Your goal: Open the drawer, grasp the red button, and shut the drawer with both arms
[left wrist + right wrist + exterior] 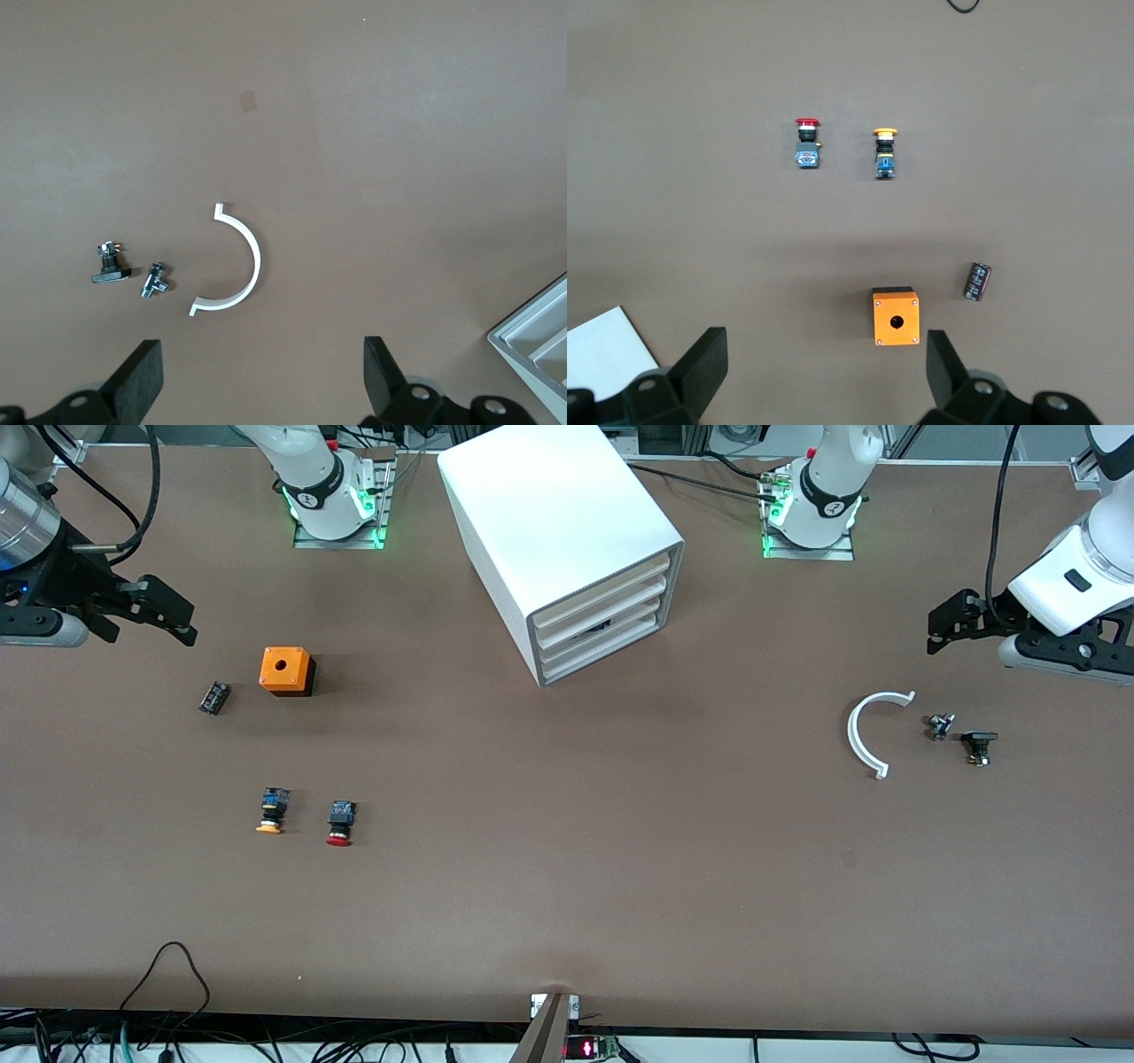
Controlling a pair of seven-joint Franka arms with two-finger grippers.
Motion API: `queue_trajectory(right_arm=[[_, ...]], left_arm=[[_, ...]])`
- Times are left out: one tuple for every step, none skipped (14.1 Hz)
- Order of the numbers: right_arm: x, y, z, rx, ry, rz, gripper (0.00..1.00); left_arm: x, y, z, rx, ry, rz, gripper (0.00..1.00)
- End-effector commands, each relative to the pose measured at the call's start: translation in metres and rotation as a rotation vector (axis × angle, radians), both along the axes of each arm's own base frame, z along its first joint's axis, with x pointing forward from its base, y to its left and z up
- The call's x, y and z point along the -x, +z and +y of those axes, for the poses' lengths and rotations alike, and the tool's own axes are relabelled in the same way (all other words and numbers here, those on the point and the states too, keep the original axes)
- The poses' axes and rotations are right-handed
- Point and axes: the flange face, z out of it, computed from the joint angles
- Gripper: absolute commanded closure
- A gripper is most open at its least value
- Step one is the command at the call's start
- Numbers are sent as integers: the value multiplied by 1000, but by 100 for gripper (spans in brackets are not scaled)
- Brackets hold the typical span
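Nearest the front camera we count two buttons lying side by side on the counter toward the right arm's end: the red button [339, 823] and a yellow-capped button [272, 811]. The right wrist view shows their caps from above, which the front view renders less plainly. Farther off sit one orange box [286, 670] and one small black cylinder [213, 697]. Toward the left arm's end we see one white arc [872, 732] and two small metal fittings [940, 726]. Farthest stands the cabinet [558, 540], four drawers stacked, all pushed in; the third drawer [598, 628] shows a dark patch. The right end effector [164, 615] waits over bare counter, released wide. The left end effector [950, 627] waits likewise, released.
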Motion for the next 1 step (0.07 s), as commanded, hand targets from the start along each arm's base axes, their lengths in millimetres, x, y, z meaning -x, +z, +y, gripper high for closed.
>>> queue_trajectory(right_arm=[[2,9,-2,12,20,-17,1]], left_arm=[[3,6,-1,-20,-15,1,0]])
